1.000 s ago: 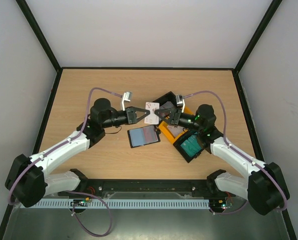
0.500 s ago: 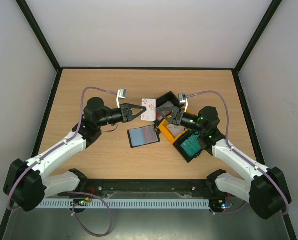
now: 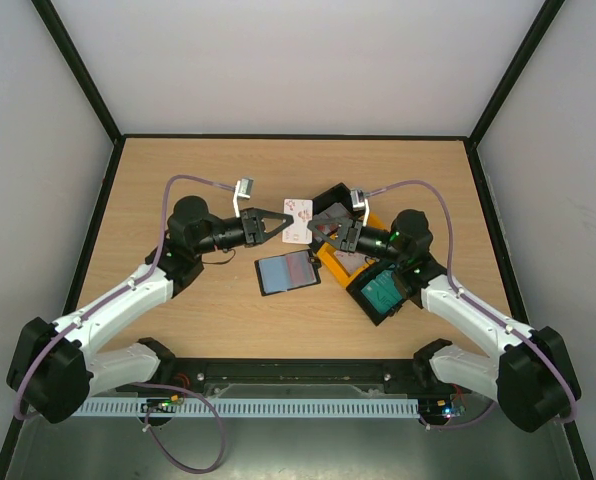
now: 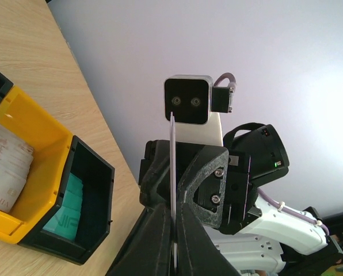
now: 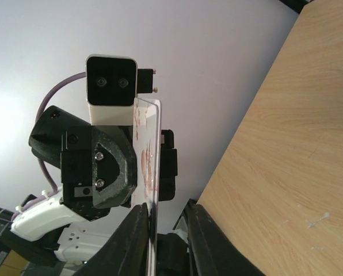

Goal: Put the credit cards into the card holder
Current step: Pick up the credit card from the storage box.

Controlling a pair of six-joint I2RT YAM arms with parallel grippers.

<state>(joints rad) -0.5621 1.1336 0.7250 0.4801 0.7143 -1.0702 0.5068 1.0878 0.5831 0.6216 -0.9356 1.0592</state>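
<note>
I see one red-and-white credit card (image 3: 298, 221) upright in midair at centre, black card holder (image 3: 286, 271) open flat just nearer, teal cards (image 3: 381, 292) near right.

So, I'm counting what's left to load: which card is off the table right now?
The red-and-white patterned plastic card, held in mid-air by the left gripper. The pale cards lie in the yellow bin, the teal cards in the black bin.
</note>
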